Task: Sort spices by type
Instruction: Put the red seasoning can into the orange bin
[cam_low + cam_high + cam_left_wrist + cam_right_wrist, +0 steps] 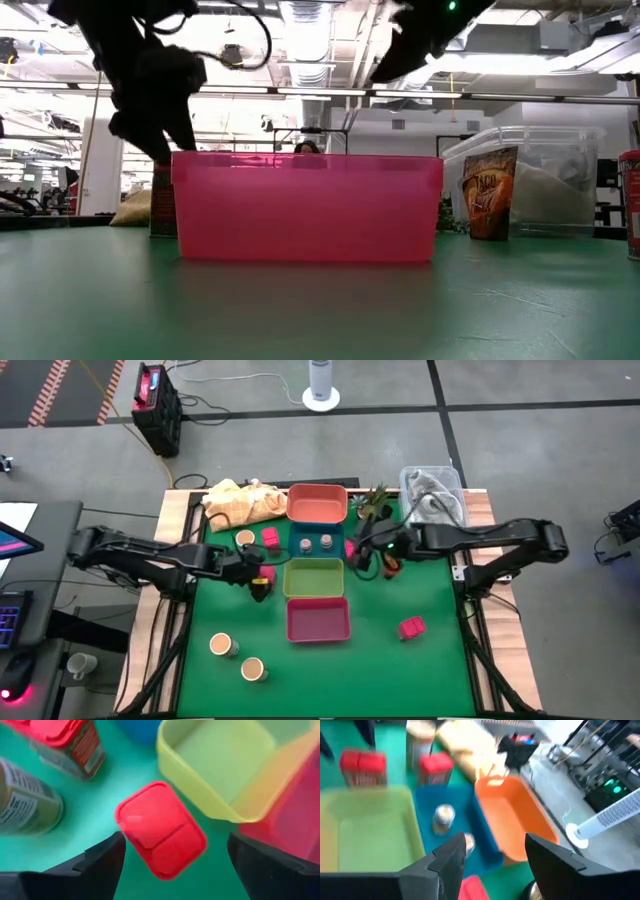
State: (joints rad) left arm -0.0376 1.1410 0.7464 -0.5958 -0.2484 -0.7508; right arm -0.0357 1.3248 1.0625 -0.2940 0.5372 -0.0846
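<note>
With jaws wide over a red cube [161, 830] at frame centre, left gripper [175, 862] holds nothing; next: close, lift.

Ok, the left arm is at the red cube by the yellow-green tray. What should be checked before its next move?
1. Left gripper clear of the red cube: ok, fingers apart with a gap on each side.
2. Cube inside a tray: not ok, it lies on the green mat beside the yellow-green tray.
3. Pink tray free for cubes: ok, empty.
4. Blue tray sorted: ok, only two grey shaker jars.
5. Right gripper empty: ok, fingers apart, nothing gripped.
</note>
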